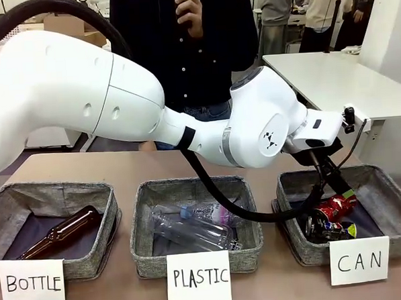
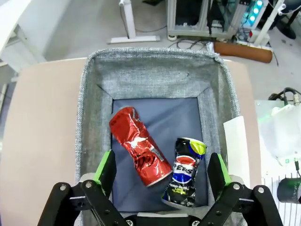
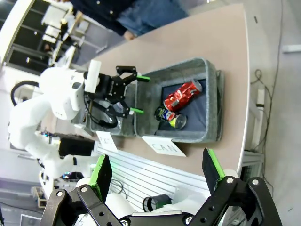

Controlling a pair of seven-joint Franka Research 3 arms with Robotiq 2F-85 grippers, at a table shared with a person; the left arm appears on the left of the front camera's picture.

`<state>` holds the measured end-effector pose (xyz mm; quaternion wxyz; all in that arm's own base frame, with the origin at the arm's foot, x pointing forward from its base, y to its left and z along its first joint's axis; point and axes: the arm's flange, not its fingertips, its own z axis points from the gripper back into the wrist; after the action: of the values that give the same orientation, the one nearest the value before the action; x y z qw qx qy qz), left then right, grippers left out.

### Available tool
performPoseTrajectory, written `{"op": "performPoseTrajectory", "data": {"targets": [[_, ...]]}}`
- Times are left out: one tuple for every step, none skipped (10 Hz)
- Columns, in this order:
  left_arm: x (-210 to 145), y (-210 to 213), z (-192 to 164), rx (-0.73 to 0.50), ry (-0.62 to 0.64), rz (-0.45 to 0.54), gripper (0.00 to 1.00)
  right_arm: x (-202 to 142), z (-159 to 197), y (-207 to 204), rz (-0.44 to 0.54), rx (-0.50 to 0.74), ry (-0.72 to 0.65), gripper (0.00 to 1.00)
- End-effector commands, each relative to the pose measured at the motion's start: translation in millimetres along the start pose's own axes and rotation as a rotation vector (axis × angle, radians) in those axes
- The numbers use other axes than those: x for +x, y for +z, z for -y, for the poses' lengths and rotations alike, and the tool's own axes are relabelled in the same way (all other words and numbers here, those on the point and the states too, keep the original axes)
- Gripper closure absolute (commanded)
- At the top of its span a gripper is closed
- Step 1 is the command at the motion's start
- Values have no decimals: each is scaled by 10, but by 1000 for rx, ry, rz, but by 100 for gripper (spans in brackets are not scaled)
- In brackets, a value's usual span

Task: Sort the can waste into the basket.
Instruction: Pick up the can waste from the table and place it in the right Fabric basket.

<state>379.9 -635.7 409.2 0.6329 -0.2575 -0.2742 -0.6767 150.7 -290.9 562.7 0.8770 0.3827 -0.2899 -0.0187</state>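
Note:
The grey woven basket [image 1: 385, 211] stands at the right of the table behind a white card [image 1: 359, 260] reading "CAN". On its dark lining lie a crushed red can [image 2: 140, 147] and, beside it, a crushed dark blue can [image 2: 185, 172]; both also show from the front, red can [image 1: 336, 206] above dark can [image 1: 331, 231]. My left gripper [image 2: 161, 172] hovers open just above the two cans, holding nothing. From the front, the left gripper [image 1: 331, 183] hangs over the basket's left to middle part. My right gripper [image 3: 156, 169] is open and empty, high off the table, looking down at the basket [image 3: 214, 110].
A middle bin [image 1: 140, 227] carded "PLASTIC" holds clear plastic bottles [image 1: 191, 228]. The left bin [image 1: 1, 201], carded "BOTTLE", holds a brown glass bottle [image 1: 60, 231]. A person [image 1: 182, 50] in dark clothes stands at the far side. My left arm [image 1: 117, 100] spans the table.

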Motion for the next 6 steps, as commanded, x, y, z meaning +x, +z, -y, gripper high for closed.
{"op": "performPoseTrajectory", "data": {"targets": [[24, 230, 31, -9, 41, 9, 0, 14, -9, -6, 0, -7, -4, 0], [-21, 442, -4, -42, 45, -39, 0, 14, -9, -6, 0, -7, -4, 0], [-122, 738, -25, -78, 79, -85, 0, 0, 0, 0, 0, 0, 0, 0], [-276, 1154, -33, -119, 154, -121, 0, 62, -115, -113, -39, 11, 40, 0], [-474, 1683, -59, -131, 238, -122, 0, 169, -284, -296, -57, 44, 89, 0], [-731, 2232, -65, -112, 293, -77, 0, 289, -489, -553, -102, 83, 150, 0]]}}
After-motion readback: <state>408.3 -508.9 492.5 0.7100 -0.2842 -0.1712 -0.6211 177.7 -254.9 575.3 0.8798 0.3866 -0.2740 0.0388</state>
